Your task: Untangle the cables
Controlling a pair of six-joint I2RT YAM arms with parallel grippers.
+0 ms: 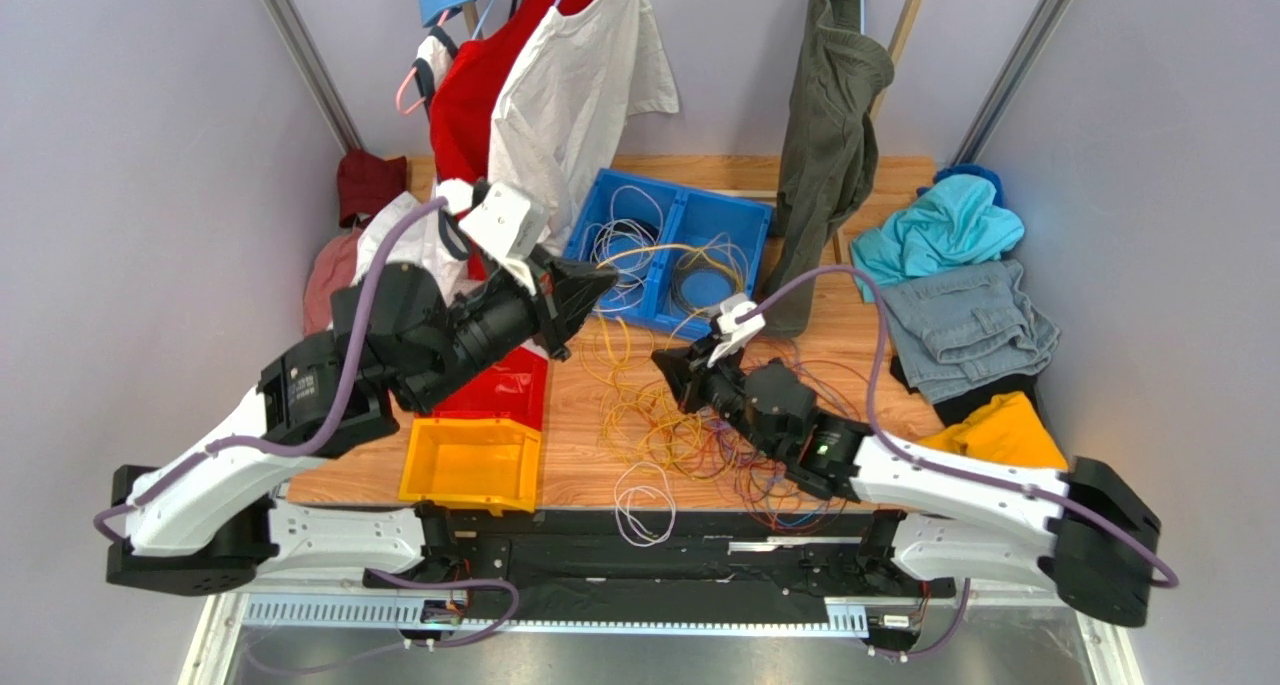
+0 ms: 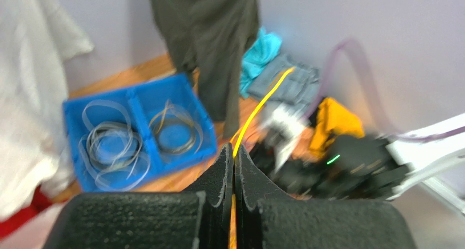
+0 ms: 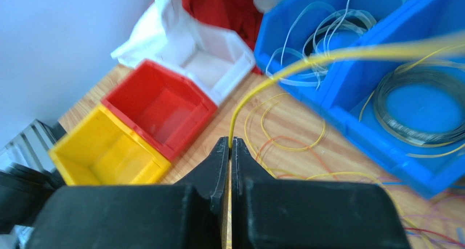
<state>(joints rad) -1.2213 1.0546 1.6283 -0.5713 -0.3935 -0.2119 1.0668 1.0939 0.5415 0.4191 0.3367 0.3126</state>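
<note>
A tangle of thin cables (image 1: 684,438) in yellow, orange, purple and red lies on the wooden table (image 1: 842,363), and a white loop (image 1: 643,502) hangs over the near edge. My left gripper (image 1: 601,283) (image 2: 233,151) is raised near the blue bin and is shut on a yellow cable (image 2: 266,100) that rises from its tips toward the right arm. My right gripper (image 1: 669,367) (image 3: 230,144) hovers over the tangle. It too is shut on a yellow cable (image 3: 256,91), which arcs up and away over the blue bin.
A blue two-part bin (image 1: 732,213) (image 3: 355,104) holds coiled white and grey cables. Yellow (image 1: 473,463), red (image 3: 158,104) and white (image 3: 215,61) bins stand at the left. Clothes hang at the back (image 1: 579,93) (image 1: 827,130) and lie piled on the right (image 1: 962,325).
</note>
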